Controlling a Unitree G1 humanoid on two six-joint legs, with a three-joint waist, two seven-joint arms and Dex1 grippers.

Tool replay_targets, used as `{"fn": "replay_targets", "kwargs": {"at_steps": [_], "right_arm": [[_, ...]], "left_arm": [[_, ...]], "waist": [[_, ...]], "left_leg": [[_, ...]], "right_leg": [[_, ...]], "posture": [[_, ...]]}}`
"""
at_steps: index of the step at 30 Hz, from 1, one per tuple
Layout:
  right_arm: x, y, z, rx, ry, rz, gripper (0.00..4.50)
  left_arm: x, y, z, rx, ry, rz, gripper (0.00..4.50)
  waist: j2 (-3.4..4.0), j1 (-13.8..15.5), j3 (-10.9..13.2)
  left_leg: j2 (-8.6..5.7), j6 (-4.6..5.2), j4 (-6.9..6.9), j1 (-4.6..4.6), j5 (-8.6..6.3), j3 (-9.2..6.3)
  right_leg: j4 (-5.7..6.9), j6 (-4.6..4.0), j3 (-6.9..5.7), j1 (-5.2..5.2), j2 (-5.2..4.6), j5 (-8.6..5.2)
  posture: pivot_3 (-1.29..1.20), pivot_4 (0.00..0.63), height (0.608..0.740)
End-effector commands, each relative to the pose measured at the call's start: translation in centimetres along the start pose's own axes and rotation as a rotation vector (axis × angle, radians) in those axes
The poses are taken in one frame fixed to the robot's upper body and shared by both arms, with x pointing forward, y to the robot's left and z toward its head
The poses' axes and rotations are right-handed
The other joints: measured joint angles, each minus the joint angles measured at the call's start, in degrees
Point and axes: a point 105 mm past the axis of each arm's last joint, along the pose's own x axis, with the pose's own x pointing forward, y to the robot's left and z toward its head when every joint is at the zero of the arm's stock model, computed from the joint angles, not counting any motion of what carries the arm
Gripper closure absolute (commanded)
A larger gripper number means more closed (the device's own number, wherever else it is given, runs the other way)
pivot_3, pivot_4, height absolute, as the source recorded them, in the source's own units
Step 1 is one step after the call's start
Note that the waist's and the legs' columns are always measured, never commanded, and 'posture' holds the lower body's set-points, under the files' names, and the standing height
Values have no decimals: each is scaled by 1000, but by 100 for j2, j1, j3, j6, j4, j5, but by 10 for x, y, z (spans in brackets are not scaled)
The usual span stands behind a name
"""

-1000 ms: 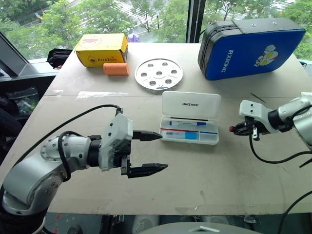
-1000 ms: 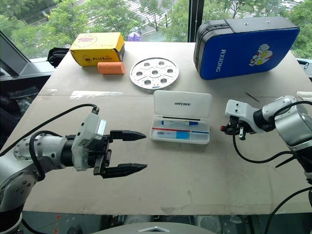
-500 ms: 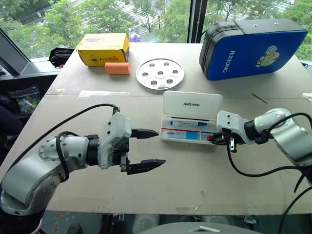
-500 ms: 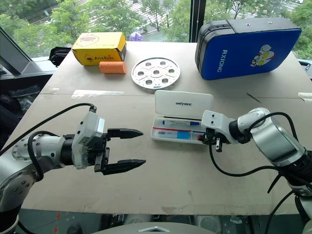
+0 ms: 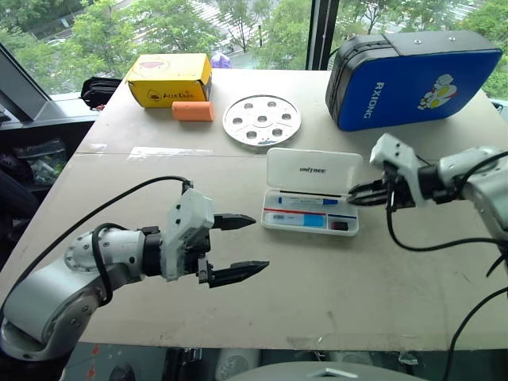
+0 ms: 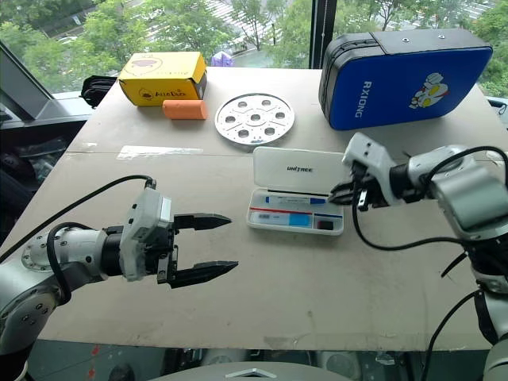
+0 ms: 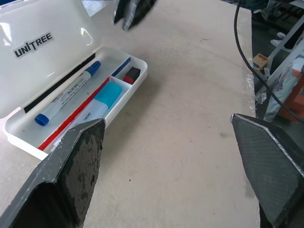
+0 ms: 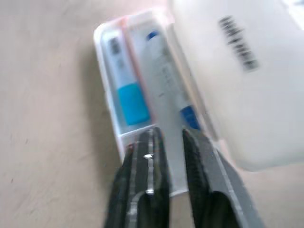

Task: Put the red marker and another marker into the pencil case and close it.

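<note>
While the pencil case (image 5: 311,190) sits mid-bench w/ lid up, a blue-capped marker (image 7: 68,92) lies along the hinge side, red strip + blue-tipped item in front, small red/black piece (image 7: 131,74) in the end compartment. Right tool (image 5: 355,193) hangs over the case's right end, fingers pinched nearly together, holding nothing. Left tool (image 5: 240,248) near the bench's front edge, wide open, empty.
</note>
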Motion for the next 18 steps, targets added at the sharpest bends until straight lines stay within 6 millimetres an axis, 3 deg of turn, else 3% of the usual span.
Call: {"fn": "replay_targets", "kwargs": {"at_steps": [1, 4, 7, 10, 13, 15, 18], "right_arm": [[-17, -43, 21, 119, -116, -180, 4462], [-13, -70, 24, 159, -127, -281, 4462], [9, -96, 26, 178, -128, -343, 4462], [30, -106, 32, 169, -127, -325, 4462], [46, -102, 33, 144, -94, -228, 4462], [56, -82, 36, 106, -77, -37, 4462], [52, -52, 51, 25, -89, 185, 4462]], "left_arm": [[-4, -3, 10, 34, -44, 23, 208], [-5, -3, 10, 21, -52, 34, 208], [-8, -5, 8, -1, -63, 58, 208], [-11, -7, 5, -12, -64, 78, 208], [-14, -6, 4, -25, -72, 96, 208], [-16, -6, 3, -26, -75, 104, 208], [-25, -4, 5, -26, -100, 131, 208]], "waist": [[1, -21, 1], [2, -33, 1], [2, -57, 1], [3, -112, 3], [6, -120, 8], [6, -117, 8], [10, -137, 11]], "left_leg": [[1, 0, -2, 1, 0, 1], [2, 0, -10, 4, 0, 11], [3, 0, -16, -1, 0, 32], [4, -1, -19, -3, 0, 54], [5, -1, -21, -9, 1, 54], [6, -1, -21, -11, 1, 53], [8, -1, -23, -12, 0, 54]], "right_leg": [[1, 0, 0, 0, 1, 0], [4, -2, 9, -7, 4, 0], [4, -1, 25, -23, 6, 0], [6, 0, 44, -35, 6, 1], [2, 0, 41, -38, 4, 1], [-1, 0, 39, -39, 3, 1], [-7, 1, 39, -39, 2, 1]], "posture": [[0, 150, 740], [0, 150, 740], [0, 150, 740], [0, 150, 740], [0, 150, 740], [0, 150, 740], [0, 150, 740]]}}
